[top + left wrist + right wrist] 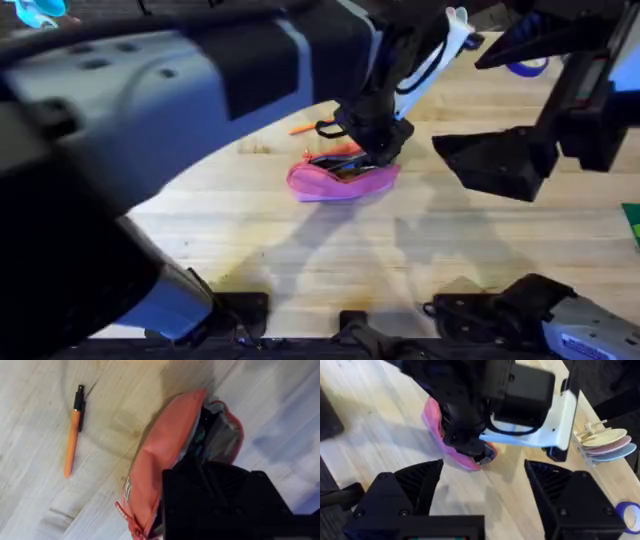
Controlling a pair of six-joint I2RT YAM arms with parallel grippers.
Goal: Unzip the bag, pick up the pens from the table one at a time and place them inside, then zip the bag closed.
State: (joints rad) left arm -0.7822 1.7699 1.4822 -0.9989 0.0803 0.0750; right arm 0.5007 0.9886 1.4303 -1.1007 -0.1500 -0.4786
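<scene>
The table [330,260] is a wide, pale wooden top with plank grain, and most of its near half lies bare. The left arm rises close under the overhead camera as a large, dark, blurred mass, reaching across the middle so that its gripper [372,148] comes down right onto the bag [340,180]. The bag, a pink fabric pouch, lies near the middle of the table with its zipper undone and its mouth gaping; dark contents and a streak of orange show inside the opening in the overhead view. In the left wrist view the bag [160,460] has its grey lining exposed, and the black gripper body covers the open end, its fingers pinched together. The right gripper [482,491] hangs above the table to the right of the bag, well apart from it, with its two black fingers spread wide and nothing between them; in the overhead view it [500,160] appears as a dark wedge. An orange pen with a black end [72,435] lies flat on the wood near the bag, apart from it, on the bag's far left side. Some pastel plates stand in a rack near the table's edge, beside a roll of blue tape [627,512].
</scene>
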